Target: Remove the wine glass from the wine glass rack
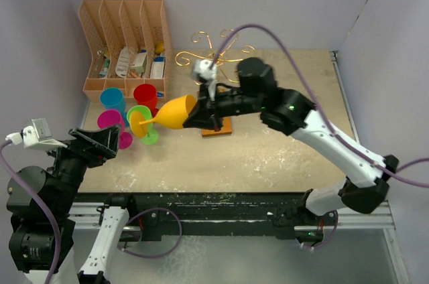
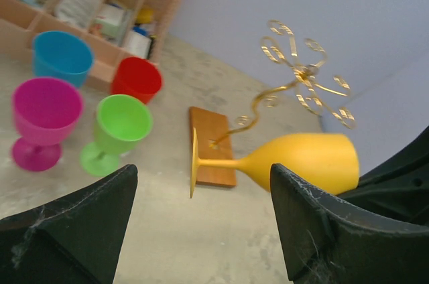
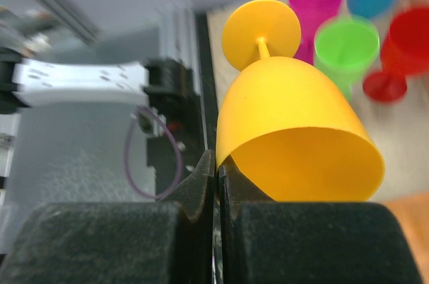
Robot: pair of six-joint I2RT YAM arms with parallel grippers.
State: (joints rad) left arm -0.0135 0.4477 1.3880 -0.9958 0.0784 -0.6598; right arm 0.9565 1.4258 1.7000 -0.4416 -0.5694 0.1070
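Wine glass (image 1: 175,111) is off the wine glass rack (image 2: 211,126), held sideways in the air with its foot toward 9 o'clock. Left gripper (image 1: 106,145), at 8 o'clock: fingers wide, empty. Right gripper (image 3: 216,163): fingers pinched on the bowl rim. Judged: removal done; 1 step left, setting it down.

The wine glass (image 2: 308,162) looks smooth matt plastic, the wine glass rack (image 2: 307,75) shiny metal wire on wood.
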